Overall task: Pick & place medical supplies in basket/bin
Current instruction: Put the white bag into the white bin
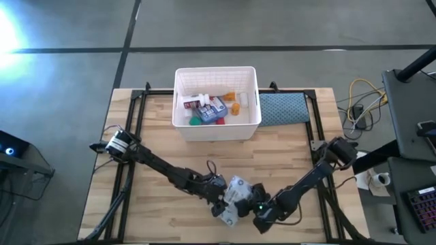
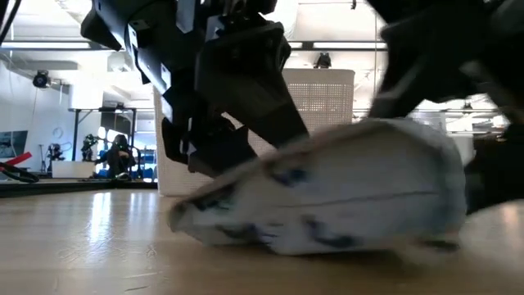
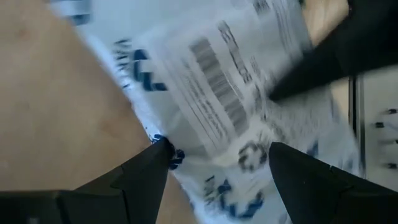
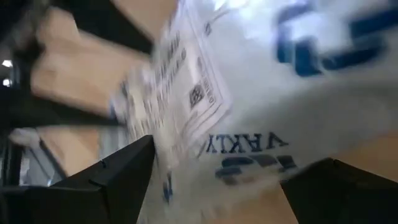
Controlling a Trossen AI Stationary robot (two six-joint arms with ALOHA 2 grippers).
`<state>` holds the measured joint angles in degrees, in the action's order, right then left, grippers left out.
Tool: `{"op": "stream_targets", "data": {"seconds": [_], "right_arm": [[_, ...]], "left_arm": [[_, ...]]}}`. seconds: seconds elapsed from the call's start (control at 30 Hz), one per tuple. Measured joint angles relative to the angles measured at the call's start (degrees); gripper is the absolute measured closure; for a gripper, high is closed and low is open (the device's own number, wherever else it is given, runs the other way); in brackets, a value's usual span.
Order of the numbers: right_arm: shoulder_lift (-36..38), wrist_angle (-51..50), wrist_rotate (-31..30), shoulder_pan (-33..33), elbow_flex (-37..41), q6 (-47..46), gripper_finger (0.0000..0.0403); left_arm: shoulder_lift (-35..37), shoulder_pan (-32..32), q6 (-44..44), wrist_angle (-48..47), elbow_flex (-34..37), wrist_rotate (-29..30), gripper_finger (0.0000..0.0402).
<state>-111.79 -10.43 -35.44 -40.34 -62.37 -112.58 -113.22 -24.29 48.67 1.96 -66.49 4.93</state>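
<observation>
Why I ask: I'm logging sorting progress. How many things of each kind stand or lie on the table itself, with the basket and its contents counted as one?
White latticed basket: 1
Blue-teal pad: 1
White packet with blue print: 1
Total: 3

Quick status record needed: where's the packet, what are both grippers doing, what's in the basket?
packet: white packet with blue print, on the table's near edge, between both grippers
left gripper: open, fingers astride the packet's edge
right gripper: open, fingers astride the packet from the opposite side
basket: white latticed basket at the table's far side, holding several small supplies, among them a blue-white box
pad: blue-teal pad beside the basket
packet lifted: cannot tell; one end looks raised in the low view
</observation>
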Motion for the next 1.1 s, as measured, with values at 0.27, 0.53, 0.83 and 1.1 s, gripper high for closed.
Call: {"op": "stream_targets", "data": {"seconds": [0.27,0.53,0.83,1.1], "right_arm": [[1.74,0.78,-6.46,3.70,0.00,7.27,0.0106],[2.69,2.91,5.03,6.08,-0.09,19.87,0.0139],[8.55,-0.85,4.60,7.06,-0.22,29.29,0.0226],[22.55,-4.84,-5.64,8.89,-0.31,41.99,0.0226]], "left_arm": [[-0.06,-0.15,-0.26,-0.24,0.12,-0.95,0.0146],[-0.03,-0.15,0.09,-0.16,0.10,-0.46,0.0146],[6.33,1.25,-0.19,-5.39,0.19,1.94,0.0146],[23.29,1.11,-1.75,-8.53,0.34,15.85,0.0146]]}}
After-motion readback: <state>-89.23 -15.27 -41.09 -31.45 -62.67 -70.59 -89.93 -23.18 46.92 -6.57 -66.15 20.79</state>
